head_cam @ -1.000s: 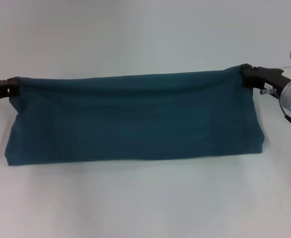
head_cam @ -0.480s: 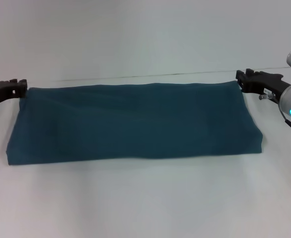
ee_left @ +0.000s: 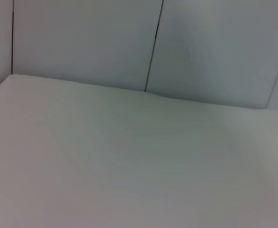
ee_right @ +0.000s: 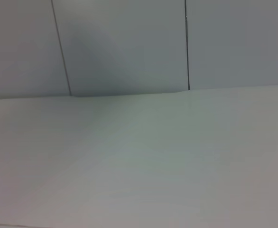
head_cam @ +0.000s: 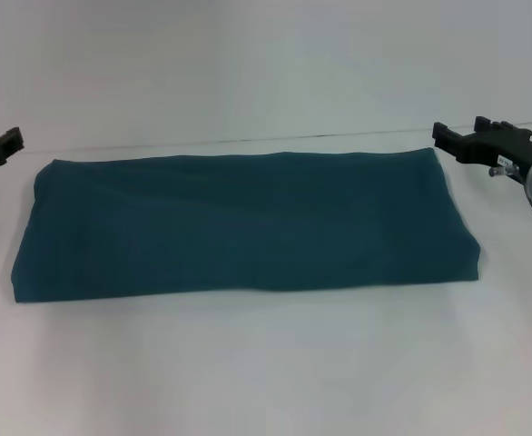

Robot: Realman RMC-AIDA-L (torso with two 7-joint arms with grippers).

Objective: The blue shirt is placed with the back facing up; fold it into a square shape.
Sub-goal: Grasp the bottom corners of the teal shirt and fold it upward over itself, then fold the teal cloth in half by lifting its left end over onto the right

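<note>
The blue shirt (head_cam: 243,222) lies flat on the white table (head_cam: 266,363) in the head view, folded into a wide plain teal rectangle with no lettering showing. My left gripper (head_cam: 12,143) is open and empty, off the shirt's far left corner with a small gap between them. My right gripper (head_cam: 440,139) is open and empty, just beyond the shirt's far right corner. Neither wrist view shows the shirt or any fingers.
The table's far edge meets a pale panelled wall (ee_left: 153,42), which also shows in the right wrist view (ee_right: 129,42). Bare white tabletop lies in front of the shirt and on both sides of it.
Both grippers held the shirt's far edge up, lowered it onto the table and let go. The left gripper has since drawn back to the left, the right one slightly to the right.
</note>
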